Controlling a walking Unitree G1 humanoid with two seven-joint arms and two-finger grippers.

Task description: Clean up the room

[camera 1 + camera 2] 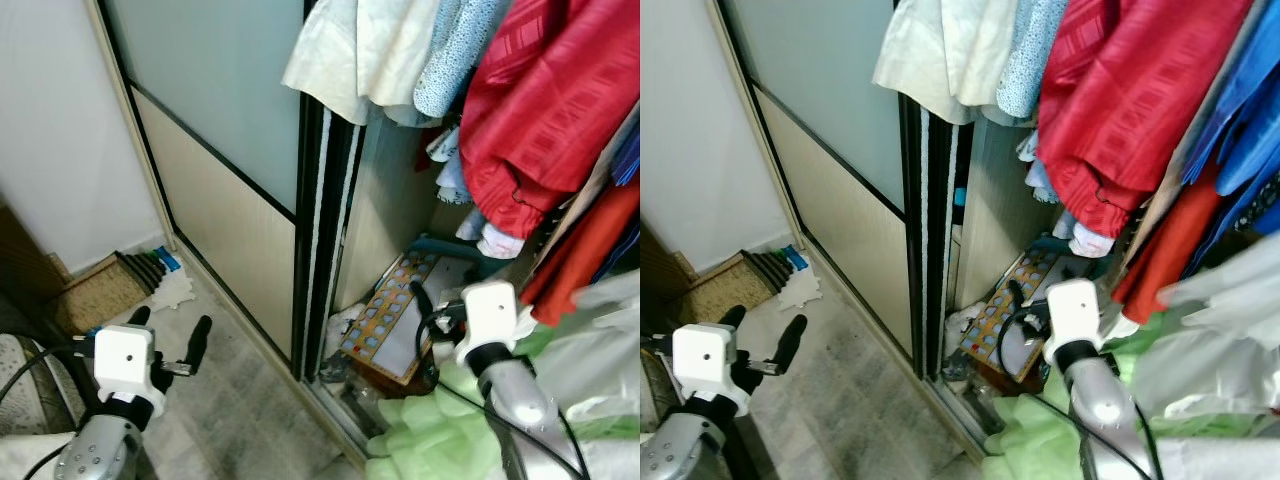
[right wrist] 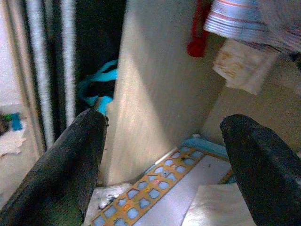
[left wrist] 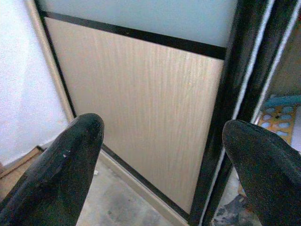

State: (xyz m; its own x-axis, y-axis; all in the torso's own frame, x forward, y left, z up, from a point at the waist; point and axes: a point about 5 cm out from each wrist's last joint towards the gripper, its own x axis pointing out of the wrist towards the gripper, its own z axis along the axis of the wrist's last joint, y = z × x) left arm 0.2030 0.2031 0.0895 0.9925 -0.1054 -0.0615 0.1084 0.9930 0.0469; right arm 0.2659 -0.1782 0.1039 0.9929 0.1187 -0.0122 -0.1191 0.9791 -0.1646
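A wardrobe (image 1: 400,210) with a sliding door (image 1: 215,170) is seen ahead, its right part standing open, and everything else can be placed from that door. Clothes are hung above the opening, among them a red garment (image 1: 545,120) and a pale shirt (image 1: 350,50) nearest the door's edge. On the wardrobe floor, just inside the door's dark edge, a board (image 1: 390,318) patterned with rows of blue shapes is propped at a tilt, and something turquoise (image 2: 101,87) is glimpsed in the dark gap behind the side panel, though what it is cannot be made out. Light green cloth (image 1: 435,430) is heaped low in front of the opening, with pale plastic bags (image 1: 600,350) beside it. The left tool (image 1: 170,345) is held over the grey floor (image 1: 230,400) in front of the closed door panel, its two black fingers (image 3: 61,160) spread wide with nothing between them. The right tool (image 2: 164,141) is held before the opening, pointed in at the board, its fingers (image 2: 70,155) likewise parted and empty. By the wall to the left of the door, a white cloth (image 1: 172,290) is seen on the floor beside a dark stack (image 1: 140,268) of flat things.
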